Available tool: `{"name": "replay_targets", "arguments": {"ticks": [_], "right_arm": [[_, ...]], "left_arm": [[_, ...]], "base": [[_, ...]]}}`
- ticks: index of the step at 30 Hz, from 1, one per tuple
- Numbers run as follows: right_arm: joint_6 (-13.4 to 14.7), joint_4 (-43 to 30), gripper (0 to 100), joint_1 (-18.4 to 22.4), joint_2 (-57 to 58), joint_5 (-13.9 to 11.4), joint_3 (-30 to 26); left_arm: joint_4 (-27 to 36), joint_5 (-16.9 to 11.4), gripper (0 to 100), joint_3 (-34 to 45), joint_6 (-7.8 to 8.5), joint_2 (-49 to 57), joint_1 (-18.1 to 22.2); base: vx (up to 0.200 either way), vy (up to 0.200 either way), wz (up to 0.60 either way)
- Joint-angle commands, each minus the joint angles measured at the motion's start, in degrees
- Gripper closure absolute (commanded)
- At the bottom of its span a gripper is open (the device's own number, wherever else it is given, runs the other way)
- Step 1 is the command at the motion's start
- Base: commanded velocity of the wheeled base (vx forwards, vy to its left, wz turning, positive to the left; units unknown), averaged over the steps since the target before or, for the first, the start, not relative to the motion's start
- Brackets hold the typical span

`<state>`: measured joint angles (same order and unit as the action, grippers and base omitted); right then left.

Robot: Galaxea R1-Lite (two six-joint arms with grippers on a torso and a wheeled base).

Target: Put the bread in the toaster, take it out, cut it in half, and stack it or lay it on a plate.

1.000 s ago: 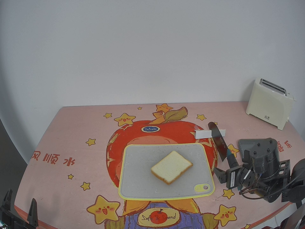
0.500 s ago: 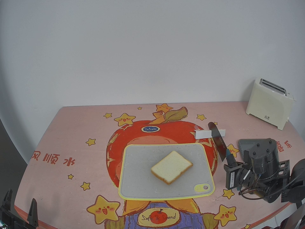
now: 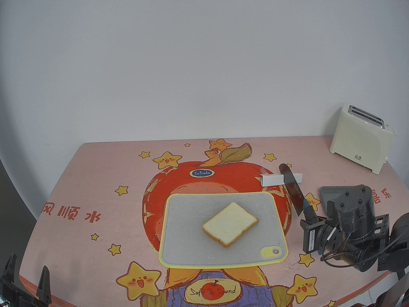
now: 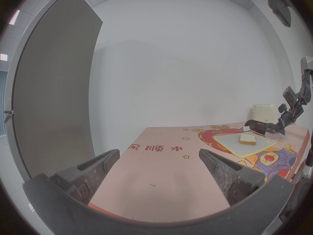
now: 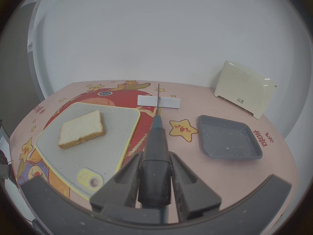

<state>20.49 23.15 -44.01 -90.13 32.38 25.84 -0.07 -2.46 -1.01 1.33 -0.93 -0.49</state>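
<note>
A slice of bread (image 3: 230, 224) (image 5: 81, 129) lies flat on the grey cutting board (image 3: 187, 244) in the middle of the table. Right of the board, my right gripper (image 3: 311, 230) (image 5: 156, 159) is shut on the handle of a dark-bladed knife (image 3: 294, 187) (image 5: 156, 137). The blade points toward the back and crosses a small white block (image 3: 272, 179). The cream toaster (image 3: 362, 139) (image 5: 244, 87) stands at the back right. A grey square plate (image 5: 228, 137) sits beside the knife, partly hidden by my right arm in the head view. My left gripper (image 3: 26, 278) (image 4: 159, 154) is open at the table's near left corner.
The board has a yellow rim with a hanging hole (image 5: 91, 180) at its near right corner. The pink printed table (image 3: 106, 201) has free room on its left half. A wall stands close behind the table, and the table edge runs just right of the toaster.
The right gripper's fingers closed on the knife handle; one second ago a finger stood out to the left. Bread, board and left arm stayed put.
</note>
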Motion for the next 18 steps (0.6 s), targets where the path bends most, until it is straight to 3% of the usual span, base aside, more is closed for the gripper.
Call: {"name": "replay_targets", "arguments": {"ticks": [1,18], "right_arm": [[-0.01,0.14,100,0.06,0.39,0.05,0.08],[-0.63,0.32,100,0.5,3.2,0.05,0.7]], "left_arm": [[-0.01,0.0,0,1.01,-0.01,0.49,-0.04],[-0.01,0.0,0,1.01,-0.01,0.49,0.05]], "base": [[0.0,0.0,0.0],[0.0,0.0,0.0]]}}
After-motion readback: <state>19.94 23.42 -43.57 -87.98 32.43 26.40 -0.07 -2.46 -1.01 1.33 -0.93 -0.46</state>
